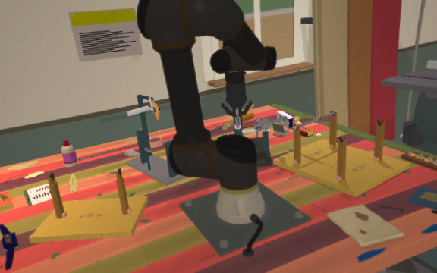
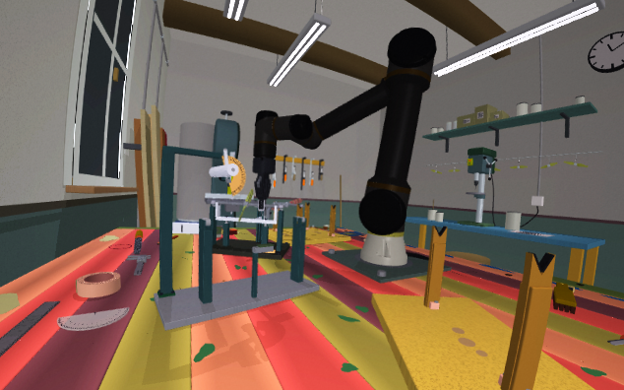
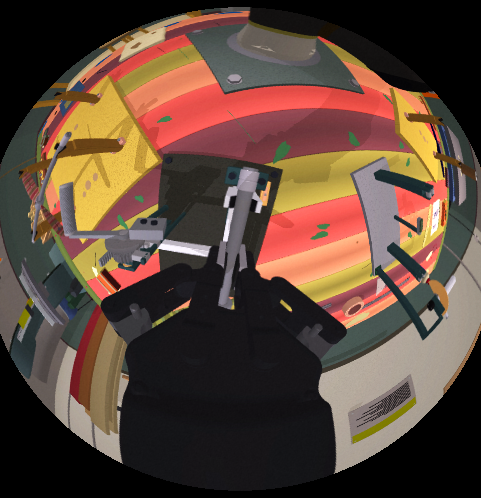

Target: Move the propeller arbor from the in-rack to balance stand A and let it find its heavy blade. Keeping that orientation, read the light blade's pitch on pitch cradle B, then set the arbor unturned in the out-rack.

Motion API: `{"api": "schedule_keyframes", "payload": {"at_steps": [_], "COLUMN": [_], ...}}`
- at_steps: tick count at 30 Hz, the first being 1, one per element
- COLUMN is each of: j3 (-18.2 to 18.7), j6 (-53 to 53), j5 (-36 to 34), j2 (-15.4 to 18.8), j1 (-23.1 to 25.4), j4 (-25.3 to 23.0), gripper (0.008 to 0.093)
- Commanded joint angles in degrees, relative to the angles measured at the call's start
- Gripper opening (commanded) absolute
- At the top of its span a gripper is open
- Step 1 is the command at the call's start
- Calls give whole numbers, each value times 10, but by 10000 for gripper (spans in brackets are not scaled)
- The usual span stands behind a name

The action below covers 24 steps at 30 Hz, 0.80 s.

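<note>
Balance stand A sits on its dark base at the far middle of the bench, behind the robot's base. The propeller arbor, a grey shaft lying across the stand's green posts, is gripped by my closed gripper from above. A white blade sticks out sideways from the hub. Pitch cradle B, a green frame with a protractor dial on a grey plate, stands to one side. The in-rack with its wooden V-posts and the out-rack lie on yellow boards at either end.
The robot's base on its grey plate fills the bench's middle. A vise-like clamp with a crank handle stands close beside the stand. A tape roll, a ruler, a glue bottle and hand tools are scattered about.
</note>
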Motion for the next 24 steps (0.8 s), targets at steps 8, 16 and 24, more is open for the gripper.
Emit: {"api": "schedule_keyframes", "payload": {"at_steps": [8,16,24], "j3": [0,-3,-8], "j6": [0,0,0], "j5": [0,0,0], "j2": [0,-2,-5], "j1": [0,0,0], "j4": [0,4,13], "gripper": [80,80,80]}}
